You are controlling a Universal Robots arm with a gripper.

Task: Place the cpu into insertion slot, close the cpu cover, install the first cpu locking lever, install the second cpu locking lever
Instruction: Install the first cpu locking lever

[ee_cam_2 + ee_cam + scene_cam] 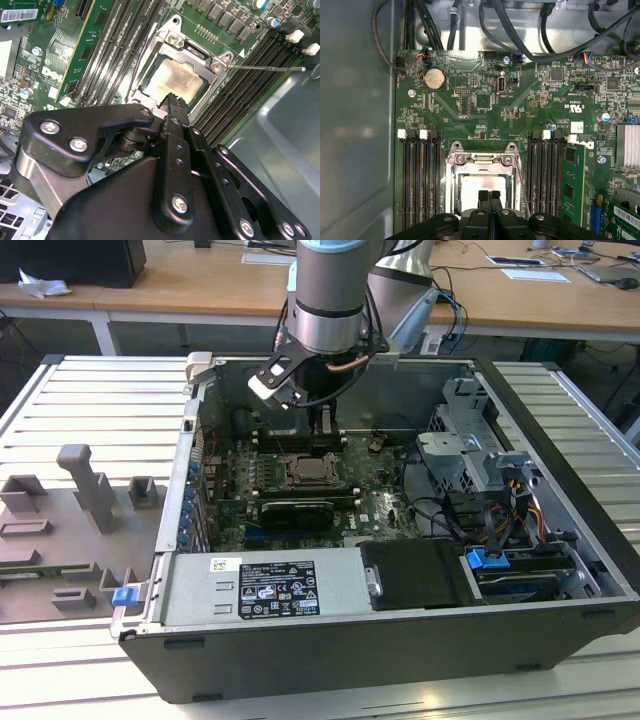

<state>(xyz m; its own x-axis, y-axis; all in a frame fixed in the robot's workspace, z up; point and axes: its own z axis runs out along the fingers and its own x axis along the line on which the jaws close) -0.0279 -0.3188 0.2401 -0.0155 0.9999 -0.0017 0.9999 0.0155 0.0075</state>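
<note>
The arm is reaching down into the open case, which is lying on the slatted counter. In the exterior view the gripper is hanging a little above the middle of the frame, with the slot directly under its tips and slightly nearer the camera.

In both wrist views the gripper is showing its two fingers pressed together, with nothing between them. Their joined tips are hovering over one edge of the socket. I cannot tell whether they are touching it.

The cpu is already sitting in the slot, its pale metal top showing through the window of the cover. The cover appears to be lying flat over the chip, not raised.

The relation that matters here is between the tips and the thin wire lever. In the second wrist view it is sticking out from a corner of the socket across the memory slots, pointing well away from the gripper. In the first wrist view a lever is running lengthwise along one side of the socket, just beside the fingers. Judging by how these wires are lying, only the lever across the memory slots is looking unlatched, so the locking steps are not yet both done.
</note>
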